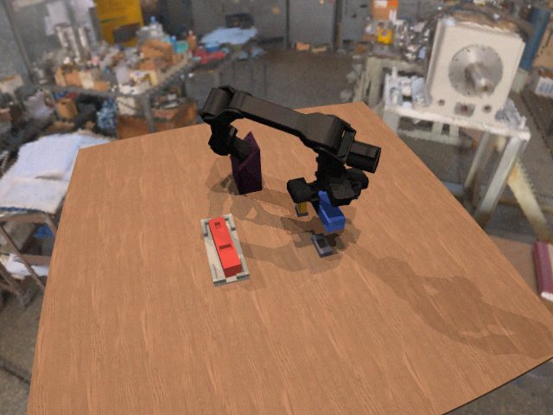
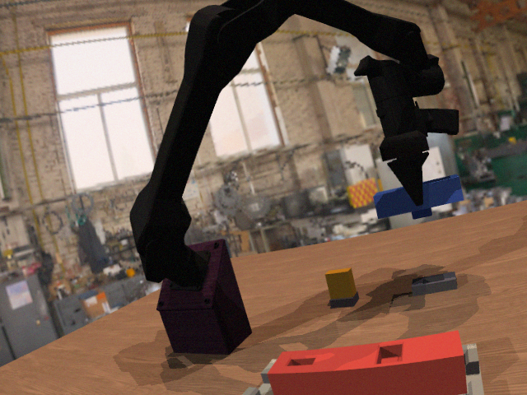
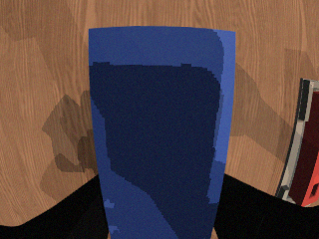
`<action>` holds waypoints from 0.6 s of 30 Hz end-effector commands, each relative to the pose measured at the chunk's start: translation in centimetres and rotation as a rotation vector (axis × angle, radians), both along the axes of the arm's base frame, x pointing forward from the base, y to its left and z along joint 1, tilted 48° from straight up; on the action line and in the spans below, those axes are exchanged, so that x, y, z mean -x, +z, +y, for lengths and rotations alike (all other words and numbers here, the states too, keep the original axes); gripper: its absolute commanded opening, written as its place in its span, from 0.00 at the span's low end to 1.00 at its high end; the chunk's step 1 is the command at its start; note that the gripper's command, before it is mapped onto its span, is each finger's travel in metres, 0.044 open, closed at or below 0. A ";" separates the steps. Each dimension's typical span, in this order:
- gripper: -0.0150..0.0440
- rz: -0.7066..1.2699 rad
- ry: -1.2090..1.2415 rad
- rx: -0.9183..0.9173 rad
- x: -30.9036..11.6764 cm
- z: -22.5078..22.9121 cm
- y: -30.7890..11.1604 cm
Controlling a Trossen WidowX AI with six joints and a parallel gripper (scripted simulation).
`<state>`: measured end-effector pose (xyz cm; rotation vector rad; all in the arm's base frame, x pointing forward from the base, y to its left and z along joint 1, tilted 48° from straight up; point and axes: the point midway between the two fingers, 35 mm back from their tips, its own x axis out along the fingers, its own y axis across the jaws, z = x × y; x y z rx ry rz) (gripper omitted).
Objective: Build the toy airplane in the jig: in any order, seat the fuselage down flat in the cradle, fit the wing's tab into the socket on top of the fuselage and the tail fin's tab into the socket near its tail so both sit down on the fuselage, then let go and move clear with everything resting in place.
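Observation:
The red fuselage (image 1: 230, 257) (image 2: 366, 374) (image 3: 313, 179) lies lengthwise in the pale cradle (image 1: 209, 252) (image 3: 294, 164), its two sockets facing up and empty. My gripper (image 2: 419, 201) (image 3: 158, 176) is shut on the blue wing (image 1: 331, 218) (image 2: 440, 191) (image 3: 159, 124), about mid-length. The wing hangs above the table, with its tab pointing down in the exterior view. The yellow tail fin (image 1: 302, 207) (image 2: 340, 284) stands upright in a small dark holder (image 1: 301, 213) (image 2: 344, 302), to the side of the gripper.
A grey holder (image 1: 325, 252) (image 2: 436, 286) sits on the table below the raised wing. The arm's purple base block (image 1: 250, 174) (image 2: 199, 332) stands at the back in the top view. The tail fin and its holder lie between that block and the grey holder.

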<state>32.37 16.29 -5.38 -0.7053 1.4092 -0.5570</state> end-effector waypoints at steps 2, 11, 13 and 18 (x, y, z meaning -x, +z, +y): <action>0.25 -0.005 -0.001 -0.002 0.2 0.8 0.8; 0.25 -0.100 -0.092 -0.025 -0.6 -0.9 2.5; 0.25 -0.126 -0.117 -0.030 -0.7 -1.4 2.9; 0.25 -0.189 -0.178 -0.044 -1.1 -2.6 4.0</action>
